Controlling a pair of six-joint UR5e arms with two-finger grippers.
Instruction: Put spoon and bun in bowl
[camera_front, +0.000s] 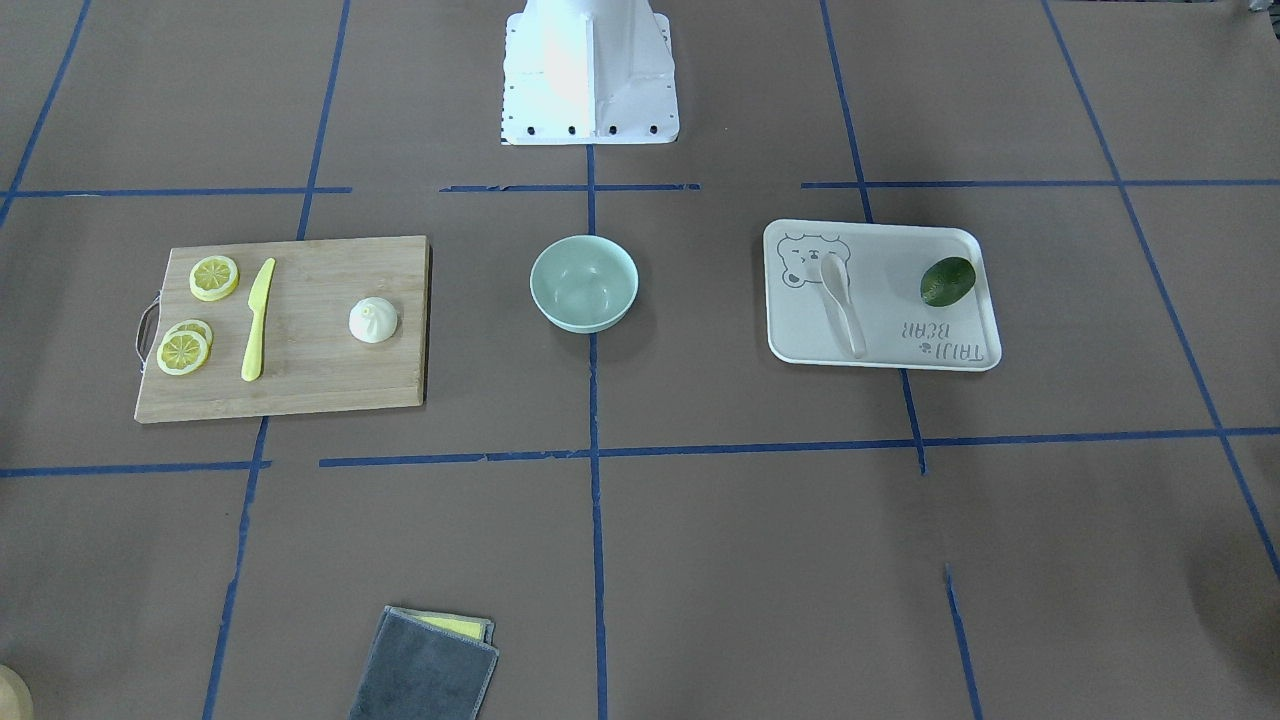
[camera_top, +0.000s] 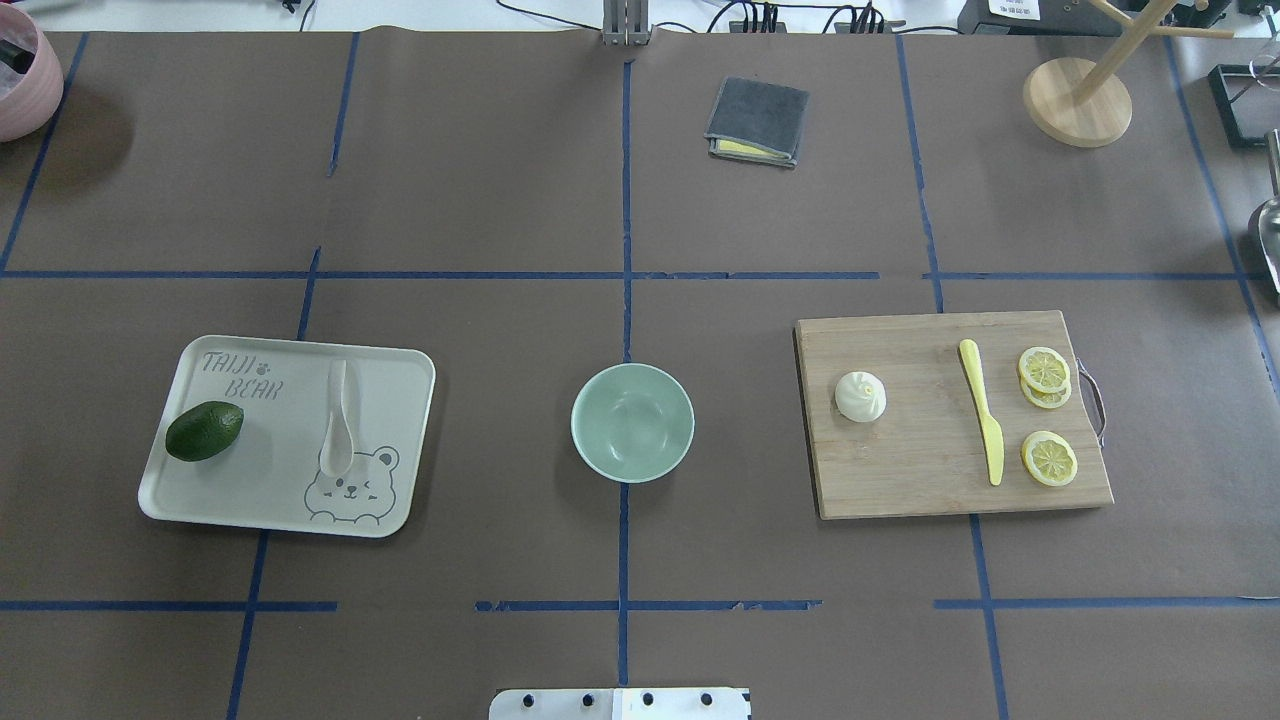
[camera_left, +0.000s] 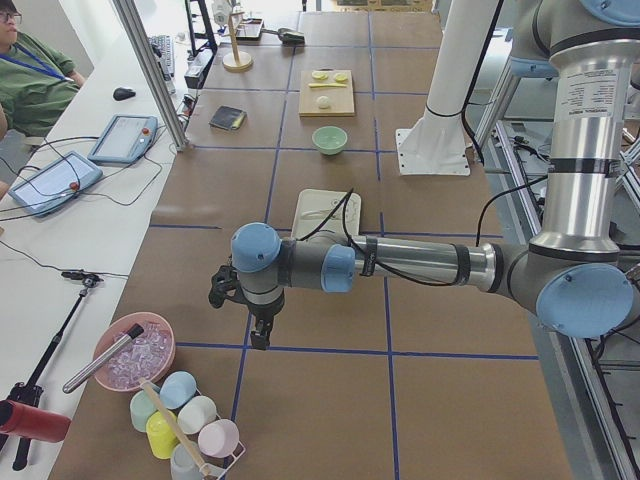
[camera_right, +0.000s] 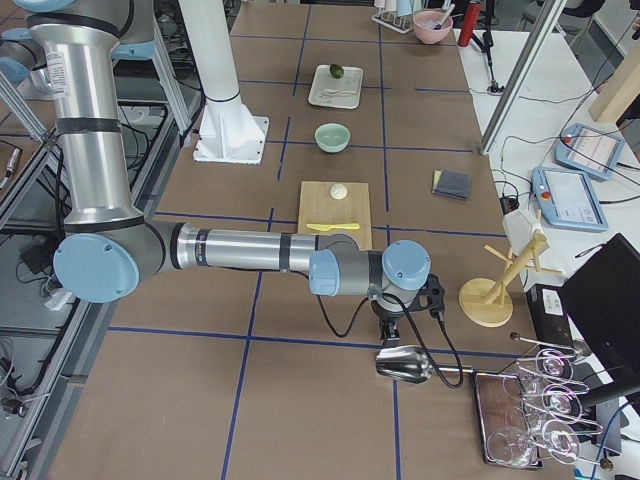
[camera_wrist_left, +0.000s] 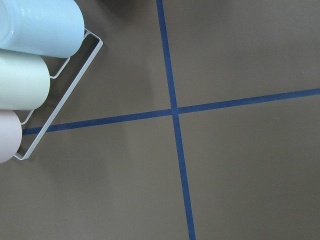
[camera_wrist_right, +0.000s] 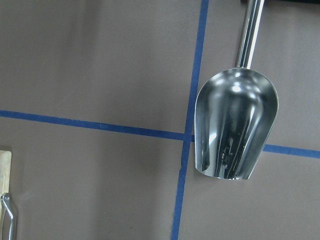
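Observation:
The off-white spoon (camera_front: 843, 305) lies on the bear-print tray (camera_front: 960, 350), scoop toward the bear print; it also shows in the overhead view (camera_top: 338, 425). The white pleated bun (camera_front: 373, 321) sits on the wooden cutting board (camera_front: 320, 380), also seen from overhead (camera_top: 860, 396). The mint-green bowl (camera_front: 584, 283) stands empty at the table's middle (camera_top: 632, 421). My left gripper (camera_left: 255, 335) hangs far from the tray, near the cup rack. My right gripper (camera_right: 390, 325) hangs beyond the board, over a metal scoop. Both are open.
A dark green avocado (camera_top: 204, 431) lies on the tray. A yellow knife (camera_top: 983, 425) and lemon slices (camera_top: 1048, 458) lie on the board. A folded grey cloth (camera_top: 757, 121) lies far back. A metal scoop (camera_wrist_right: 235, 130) and pastel cups (camera_wrist_left: 30, 55) sit at the table's ends.

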